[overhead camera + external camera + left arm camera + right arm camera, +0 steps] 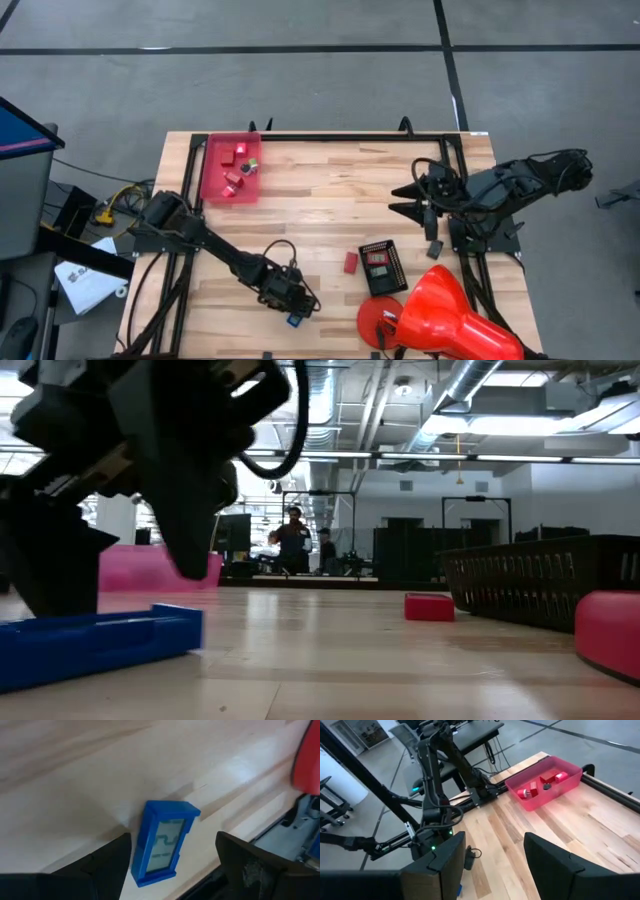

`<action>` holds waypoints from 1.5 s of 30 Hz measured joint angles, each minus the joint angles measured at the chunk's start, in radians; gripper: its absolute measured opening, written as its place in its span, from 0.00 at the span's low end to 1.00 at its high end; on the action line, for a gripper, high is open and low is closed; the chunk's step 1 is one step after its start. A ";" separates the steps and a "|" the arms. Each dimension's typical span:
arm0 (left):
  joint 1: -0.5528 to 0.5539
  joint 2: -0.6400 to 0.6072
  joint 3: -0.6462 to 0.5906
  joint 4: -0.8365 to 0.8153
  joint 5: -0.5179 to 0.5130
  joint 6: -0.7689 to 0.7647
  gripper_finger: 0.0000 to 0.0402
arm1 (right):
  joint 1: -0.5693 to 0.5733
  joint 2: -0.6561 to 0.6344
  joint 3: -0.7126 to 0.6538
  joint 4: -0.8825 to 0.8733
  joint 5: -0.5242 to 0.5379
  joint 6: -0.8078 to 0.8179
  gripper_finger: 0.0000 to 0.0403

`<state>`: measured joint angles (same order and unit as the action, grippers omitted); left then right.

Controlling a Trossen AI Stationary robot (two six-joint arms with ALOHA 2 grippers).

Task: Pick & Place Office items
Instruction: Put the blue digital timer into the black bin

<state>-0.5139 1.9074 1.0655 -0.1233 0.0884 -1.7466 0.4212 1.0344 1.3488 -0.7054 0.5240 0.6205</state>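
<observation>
A blue, thumb-sized item with a pale window [162,842] lies flat on the wood near the table's near edge [295,320]; in the low view it is the blue piece [95,642]. My left gripper [172,839] hangs open just above it, one finger on each side, and I see no touch. A red block [351,262] lies on the table beside a black basket [383,266] that holds a red piece. More red pieces sit in the pink tray [215,185]. My right gripper [397,199] waits open above the table's right side.
A big red cone-shaped object [450,318] lies at the near right corner, close to the black basket. The pink tray [570,780] stands at the far left corner. Bare wood lies across the table's middle. People stand far off in the room behind the table [293,540].
</observation>
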 joint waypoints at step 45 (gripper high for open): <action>0.106 0.076 0.034 0.040 0.025 0.083 0.26 | 0.063 -0.105 0.000 -0.006 0.035 -0.060 0.49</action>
<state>-0.4084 1.9831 1.0995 -0.0832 0.1136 -1.6632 0.4839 0.9291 1.3491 -0.7113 0.5592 0.5610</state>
